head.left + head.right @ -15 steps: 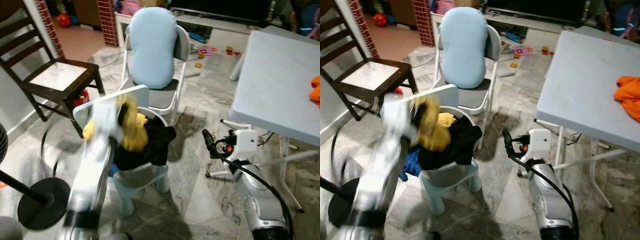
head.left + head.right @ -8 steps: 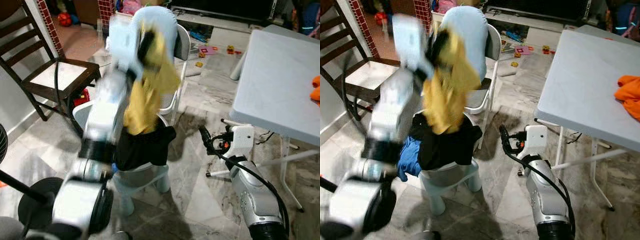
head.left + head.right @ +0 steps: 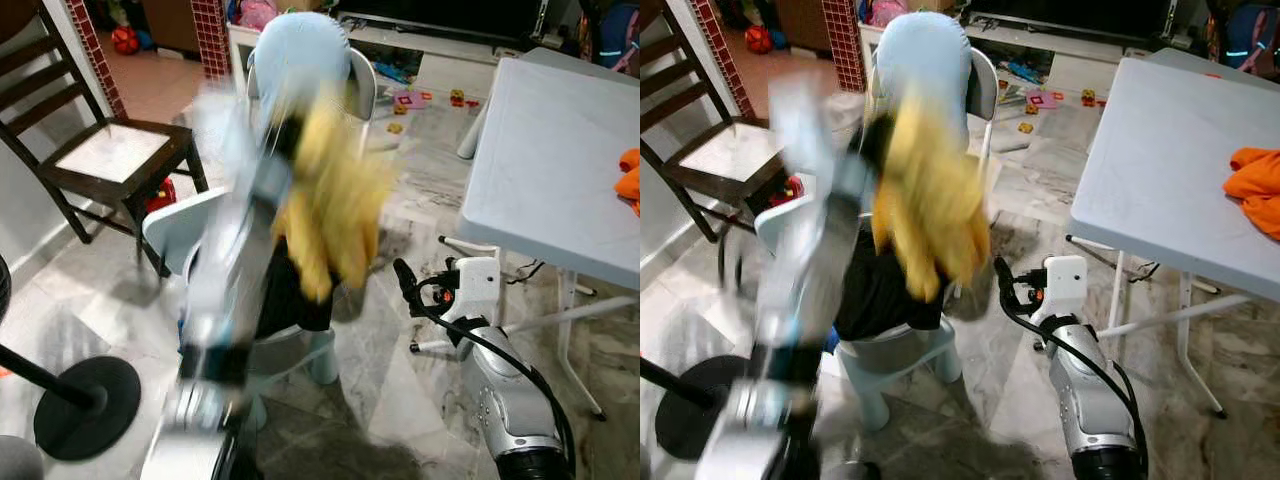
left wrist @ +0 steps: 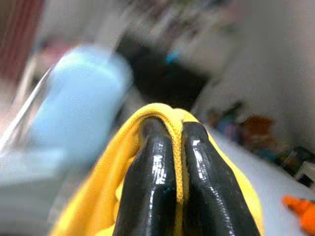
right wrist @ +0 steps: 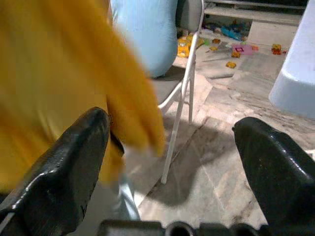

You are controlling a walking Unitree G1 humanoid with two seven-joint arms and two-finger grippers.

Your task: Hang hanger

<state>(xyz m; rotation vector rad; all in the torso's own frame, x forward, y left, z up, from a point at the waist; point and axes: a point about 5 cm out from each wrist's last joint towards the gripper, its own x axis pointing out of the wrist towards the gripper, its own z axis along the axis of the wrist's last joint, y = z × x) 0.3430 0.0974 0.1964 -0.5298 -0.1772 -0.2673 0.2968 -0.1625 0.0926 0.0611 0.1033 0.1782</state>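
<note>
A pale grey folding table [image 3: 540, 160] is seen on the robot's right, with an orange cloth [image 3: 1255, 185] lying on its right part, and a dark wooden chair [image 3: 100, 150] is placed at the left on the marbled floor [image 3: 400, 380]. Behind the middle of the scene a white folding chair [image 3: 980, 90] is draped with a light blue cushion [image 3: 925, 55]. In front of it a basket [image 3: 890, 350] of dark clothes [image 3: 875, 290] is set on a small pale stool [image 3: 900, 375]. The left arm, heavily blurred, is raised over this basket, and a yellow garment [image 3: 335, 215] is hung from the left gripper [image 4: 167, 147], whose two black fingers are pressed together on a corded edge of the fabric. The garment is plain yellow, soft and crumpled, and is draped down above the dark clothes; no hanger can be made out. The right gripper [image 5: 172, 147] is held low beside the stool, its fingers spread wide apart with nothing between them, the yellow cloth just beside one finger.
</note>
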